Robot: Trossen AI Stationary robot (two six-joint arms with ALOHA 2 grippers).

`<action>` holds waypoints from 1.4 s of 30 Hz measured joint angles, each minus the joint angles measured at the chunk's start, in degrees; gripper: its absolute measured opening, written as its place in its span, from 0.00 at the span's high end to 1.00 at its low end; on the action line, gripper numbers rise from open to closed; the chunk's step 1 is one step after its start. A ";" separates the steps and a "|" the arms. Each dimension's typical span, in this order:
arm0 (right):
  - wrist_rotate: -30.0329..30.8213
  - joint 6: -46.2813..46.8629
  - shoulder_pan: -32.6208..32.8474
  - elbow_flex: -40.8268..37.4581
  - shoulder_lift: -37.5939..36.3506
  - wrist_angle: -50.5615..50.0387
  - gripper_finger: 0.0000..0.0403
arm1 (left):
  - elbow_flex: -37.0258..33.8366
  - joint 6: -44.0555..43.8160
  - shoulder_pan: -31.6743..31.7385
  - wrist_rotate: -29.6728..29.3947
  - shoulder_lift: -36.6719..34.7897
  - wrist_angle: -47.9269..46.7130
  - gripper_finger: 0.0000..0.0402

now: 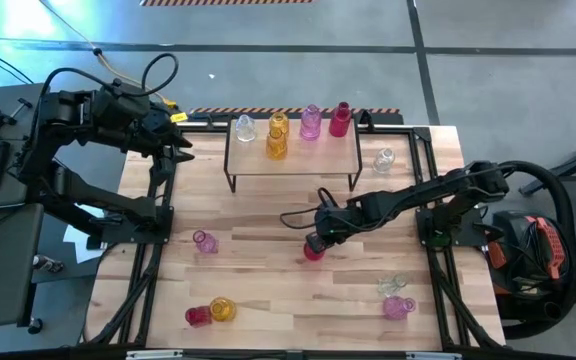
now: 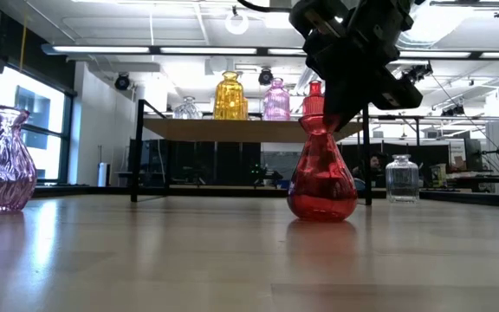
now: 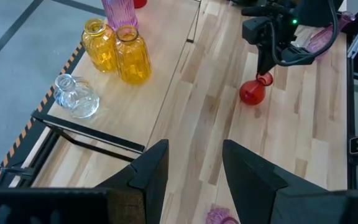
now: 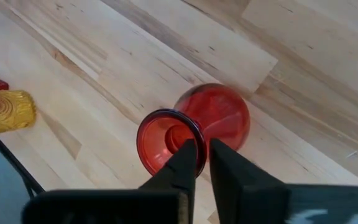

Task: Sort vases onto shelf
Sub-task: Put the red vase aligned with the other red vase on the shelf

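Two grippers show: the left gripper (image 3: pixel 194 168), fingers parted and holding nothing, hangs off the table's left edge, well apart from the shelf (image 1: pixel 293 160); the right gripper (image 1: pixel 316 242) pinches the rim of the upright red vase (image 2: pixel 321 178) standing on the table (image 1: pixel 268 285) directly beneath it

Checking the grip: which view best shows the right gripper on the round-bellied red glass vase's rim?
The right wrist view: the right gripper pinches the red vase's rim. The low view shows that vase standing upright under the arm; the high view and left wrist view show it small.
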 joint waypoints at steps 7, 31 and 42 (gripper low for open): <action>0.89 -0.44 0.00 0.00 0.00 0.02 0.99 | 0.00 0.00 0.00 0.00 0.00 0.00 0.65; -1.55 -3.21 -0.80 -0.02 -3.67 0.10 1.00 | 0.00 0.00 0.00 -0.02 0.02 1.29 0.65; -3.58 -5.01 -2.34 -0.02 -5.11 0.88 1.00 | 0.00 0.00 0.02 -0.04 0.04 1.27 0.65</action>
